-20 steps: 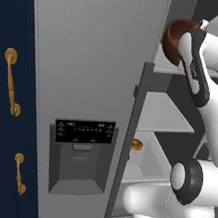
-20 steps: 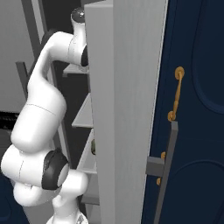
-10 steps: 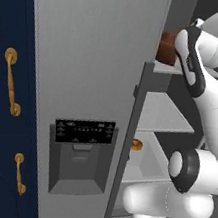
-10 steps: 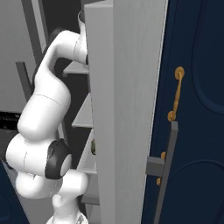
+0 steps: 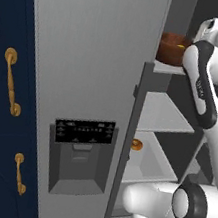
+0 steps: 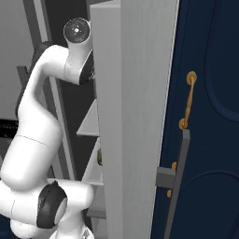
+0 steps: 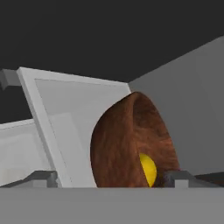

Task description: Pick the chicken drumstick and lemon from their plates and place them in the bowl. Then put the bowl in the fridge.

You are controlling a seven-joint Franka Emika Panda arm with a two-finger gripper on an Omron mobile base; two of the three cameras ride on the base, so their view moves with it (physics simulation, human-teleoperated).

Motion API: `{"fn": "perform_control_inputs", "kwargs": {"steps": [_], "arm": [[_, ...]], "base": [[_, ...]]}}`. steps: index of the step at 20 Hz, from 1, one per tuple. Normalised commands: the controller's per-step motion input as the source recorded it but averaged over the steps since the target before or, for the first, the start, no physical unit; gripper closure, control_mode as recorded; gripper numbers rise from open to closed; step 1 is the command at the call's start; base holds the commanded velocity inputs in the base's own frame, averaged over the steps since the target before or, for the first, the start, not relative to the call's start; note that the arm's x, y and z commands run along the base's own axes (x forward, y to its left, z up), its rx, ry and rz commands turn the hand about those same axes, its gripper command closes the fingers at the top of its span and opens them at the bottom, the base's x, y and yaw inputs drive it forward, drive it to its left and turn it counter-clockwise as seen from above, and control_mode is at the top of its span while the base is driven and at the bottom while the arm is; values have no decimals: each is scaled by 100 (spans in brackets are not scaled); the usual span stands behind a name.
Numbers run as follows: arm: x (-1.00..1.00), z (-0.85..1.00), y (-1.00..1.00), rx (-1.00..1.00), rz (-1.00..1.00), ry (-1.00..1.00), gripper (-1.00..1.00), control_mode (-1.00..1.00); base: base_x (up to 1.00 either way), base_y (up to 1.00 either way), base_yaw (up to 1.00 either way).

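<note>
The dark reddish-brown bowl (image 5: pixel 171 48) stands on the top shelf (image 5: pixel 165 67) of the open grey fridge (image 5: pixel 88 67). In the hand view the bowl (image 7: pixel 127 144) is right in front of the camera, with the yellow lemon (image 7: pixel 148 169) inside it. My gripper (image 7: pixel 112 178) is open, its fingertips (image 7: pixel 41 176) wide apart on either side of the bowl and not pressing on it. The chicken drumstick is hidden and the plates are out of view.
The fridge door (image 6: pixel 135 116) with its dark dispenser panel (image 5: pixel 80 154) is shut; the other door stands open between arm and cabinets. Pale shelves (image 5: pixel 159 115) lie below the bowl, a small orange item (image 5: pixel 136 145) on a lower one. Navy cabinets with gold handles (image 5: pixel 10 88) flank the fridge.
The jaws have gone from shut on the bowl to wide open, letting it go on the top shelf. The arm has shifted a little.
</note>
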Motion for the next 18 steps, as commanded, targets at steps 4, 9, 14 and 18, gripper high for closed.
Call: {"fn": "perform_control_inputs", "kwargs": {"steps": [4, 9, 14, 18], "arm": [[-100, 10, 56, 4, -12, -11, -100, -100], [-100, 21, 3, 13, -20, -1, -100, -100], [-100, -7, 8, 15, -19, 0, -100, -100], [-100, -6, 13, 22, -21, 2, -100, -100]], "base": [[0, 0, 0], [0, 0, 0], [0, 0, 0], [0, 0, 0]]}}
